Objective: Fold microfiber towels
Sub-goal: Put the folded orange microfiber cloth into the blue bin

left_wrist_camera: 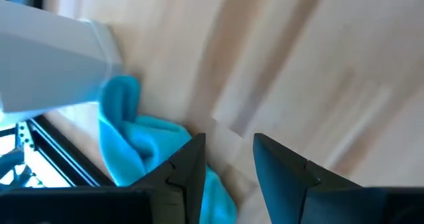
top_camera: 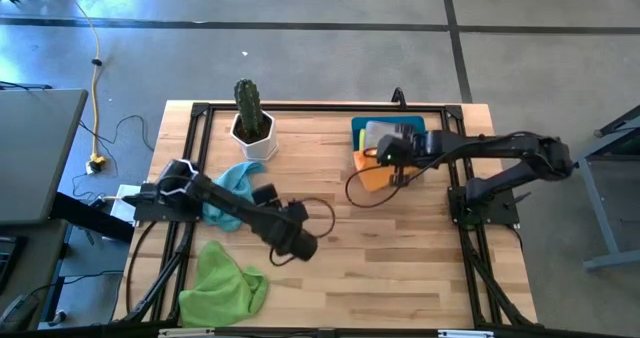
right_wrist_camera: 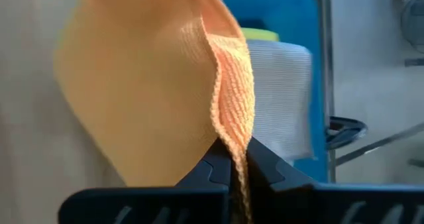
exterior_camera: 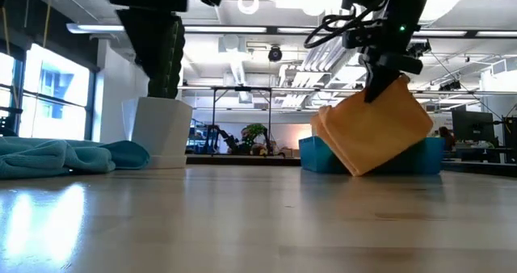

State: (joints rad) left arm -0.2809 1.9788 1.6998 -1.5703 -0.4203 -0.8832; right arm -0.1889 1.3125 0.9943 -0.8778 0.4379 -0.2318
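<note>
The right tool point(right_wrist_camera: 232, 159), pressed together, pinches the edge of the folded orange towel point(exterior_camera: 373, 132), which hangs beside the blue bin point(top_camera: 358, 128) holding a grey towel point(right_wrist_camera: 281, 98). The left tool point(left_wrist_camera: 228, 159) hovers spread above the counter point(top_camera: 400, 248), near the light blue towel point(top_camera: 235, 178). 1 lime green towel point(top_camera: 225, 283) lies crumpled nearby.
</note>
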